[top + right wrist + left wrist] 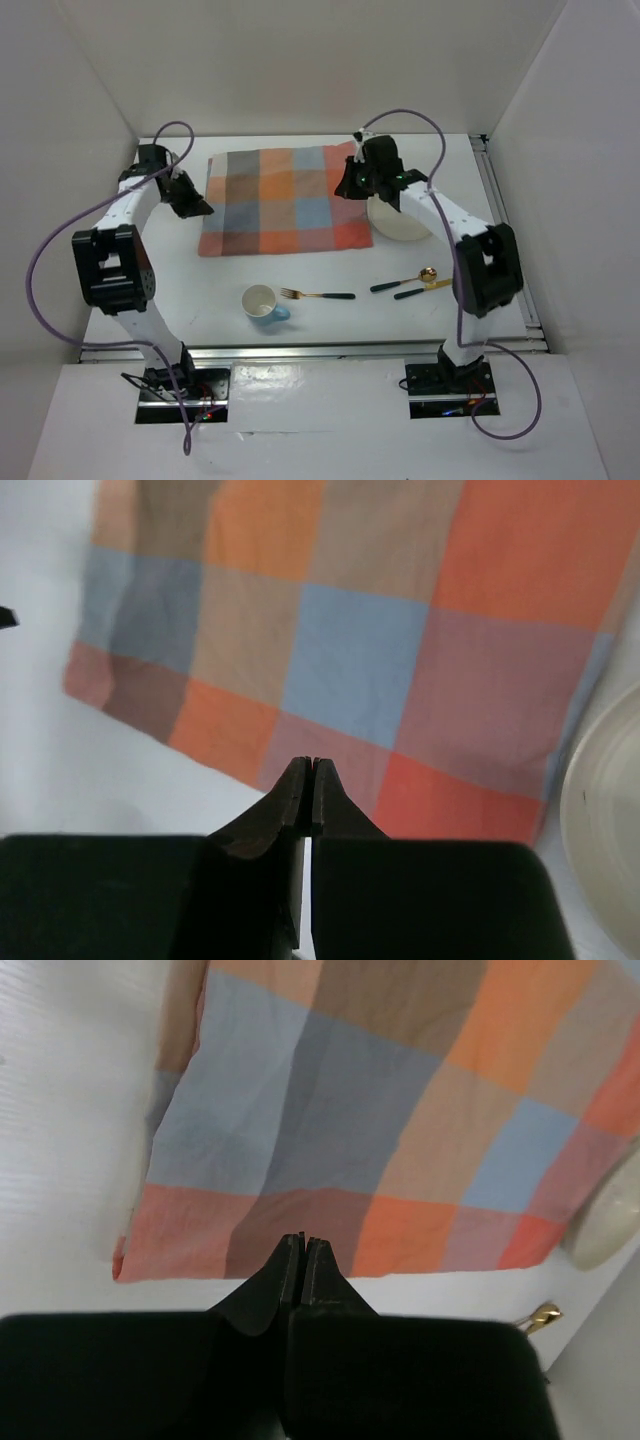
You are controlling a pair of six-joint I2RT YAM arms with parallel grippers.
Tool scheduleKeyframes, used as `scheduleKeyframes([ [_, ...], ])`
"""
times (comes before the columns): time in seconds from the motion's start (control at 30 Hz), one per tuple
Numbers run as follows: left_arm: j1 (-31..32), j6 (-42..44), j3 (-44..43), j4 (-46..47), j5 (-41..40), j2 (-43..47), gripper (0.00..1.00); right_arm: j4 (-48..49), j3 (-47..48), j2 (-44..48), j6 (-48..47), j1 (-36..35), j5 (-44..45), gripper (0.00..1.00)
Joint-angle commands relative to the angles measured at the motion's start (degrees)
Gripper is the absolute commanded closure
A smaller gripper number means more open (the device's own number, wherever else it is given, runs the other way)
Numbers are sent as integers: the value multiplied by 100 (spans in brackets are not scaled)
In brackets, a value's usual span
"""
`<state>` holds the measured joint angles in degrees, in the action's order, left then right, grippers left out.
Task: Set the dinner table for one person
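Top external: left claw [203,208] and right claw [345,187] clenched, empty, flanking the checked placemat [285,200]; placemat seems laid, next likely straightening it with both claws

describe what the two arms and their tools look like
Both the left arm and right arm are white tubes with chunky black joint blocks. A purple cable loops along each. The left tool and right tool are black, with two tapered fingers.
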<state>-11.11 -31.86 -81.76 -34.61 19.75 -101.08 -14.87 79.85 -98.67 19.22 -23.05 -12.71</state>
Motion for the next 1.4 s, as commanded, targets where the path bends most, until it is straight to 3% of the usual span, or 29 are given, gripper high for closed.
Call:
scheduleKeyframes([
  [0.0, 171, -66, -165, 209, -225, -271, 100, -736, 573, -748, 257, 28, 260, 100],
  [0.2, 382, -225, -323, 288, -577, -1036, 100, -947, 1234, -1900, 433, 90, 383, 100],
  [0.4, 610, -172, -499, 157, -718, -1607, 100, -746, 594, -2112, 802, 142, 524, 100],
  [0.83, 944, -233, 765, 411, -692, -1275, 100, -262, -2016, -821, 1303, 371, 902, 100],
  [1.37, 1252, -233, 1601, 525, -1008, -615, 100, -314, -3318, 94, 1303, 477, 1148, 100],
])
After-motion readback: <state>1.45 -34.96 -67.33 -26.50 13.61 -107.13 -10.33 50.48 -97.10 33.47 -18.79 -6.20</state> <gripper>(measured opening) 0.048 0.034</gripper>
